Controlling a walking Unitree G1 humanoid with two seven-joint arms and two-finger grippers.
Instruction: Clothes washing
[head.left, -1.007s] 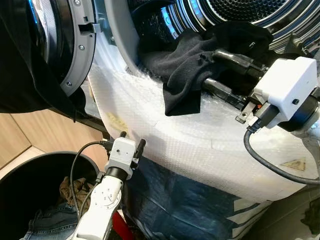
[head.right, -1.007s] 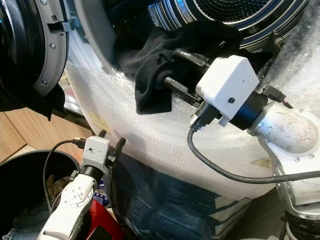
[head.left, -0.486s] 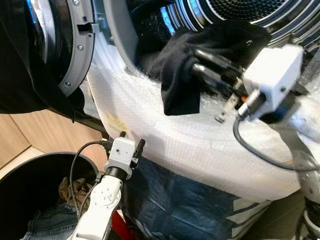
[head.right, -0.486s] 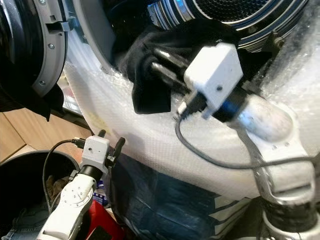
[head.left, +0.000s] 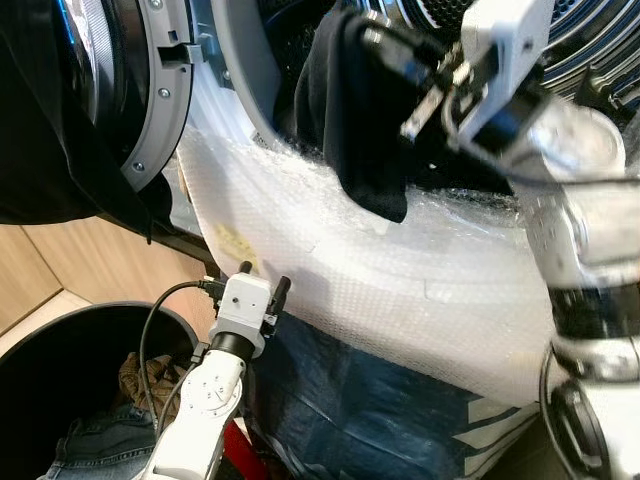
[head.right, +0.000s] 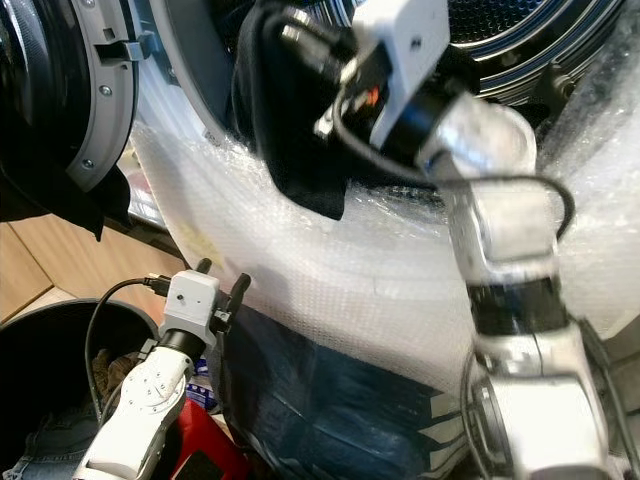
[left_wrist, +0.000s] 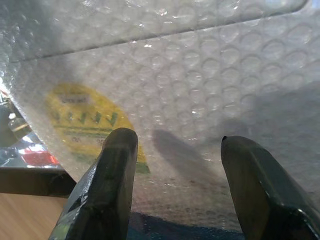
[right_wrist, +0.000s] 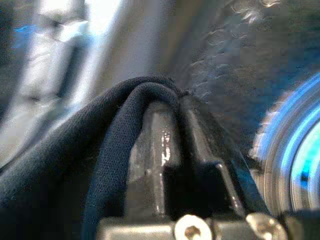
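My right gripper (head.left: 375, 40) is pinching a black cloth garment (head.left: 365, 130) at the steel washer drum (head.right: 520, 40). My left gripper (head.left: 262, 277) fingers are spreading in front of the bubble wrap, beside the round black bin (head.left: 60, 370) holding jeans (head.left: 85, 445).

This is a laundry corner of a home. A front-loading washing machine (head.left: 250, 90) stands with its round door (head.left: 140, 90) swung open, showing the shiny ribbed and perforated steel drum (head.right: 530, 40) inside. The machine's front is wrapped in bubble wrap (head.left: 400, 280), with a yellow sticker (left_wrist: 85, 117) showing through it and blue plastic sheeting (head.left: 370, 410) below. Beside it on the floor sits a round black basket (head.left: 60, 370) holding clothes, among them what looks like blue denim (head.left: 95, 445), though the shade makes that hard to confirm. The floor is tiled, as in a lived-in house.
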